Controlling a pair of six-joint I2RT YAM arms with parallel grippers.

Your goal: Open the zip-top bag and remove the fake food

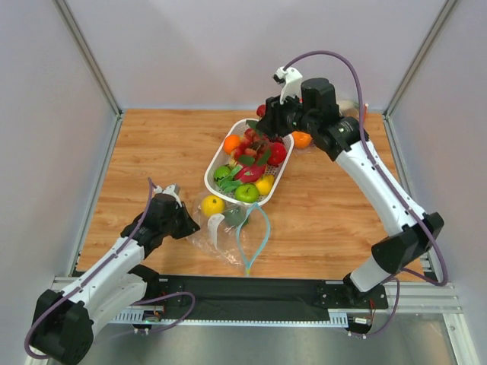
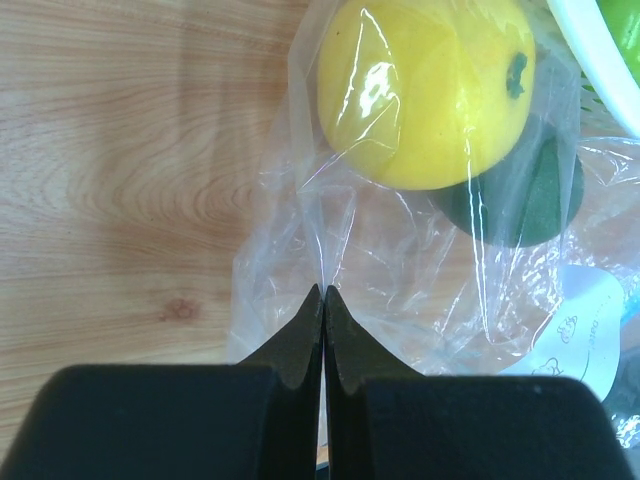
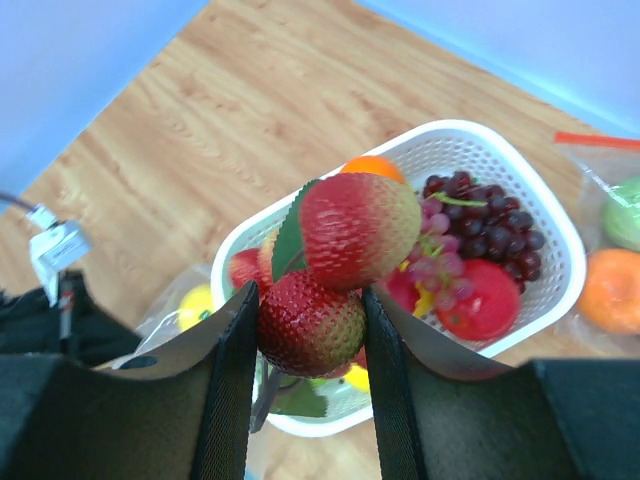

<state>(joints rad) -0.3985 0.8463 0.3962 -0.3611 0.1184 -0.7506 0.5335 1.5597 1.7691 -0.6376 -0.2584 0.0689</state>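
Top: zip-top bag lies flat close to the near edge, left of centre, its teal strip forming a loop. Lemon and dark green fruit are inside it. Left gripper is at the bag's left side. Right gripper is raised over the far end of the white basket, toward the far edge.

Left wrist: jaws closed to a slit, pinching a fold of bag film. Lemon and green fruit sit just past the tips, white label to the right.

Right wrist: jaws narrow, clamped on lychees, a second lychee with a leaf above. Both are above the basket, beside the grapes.
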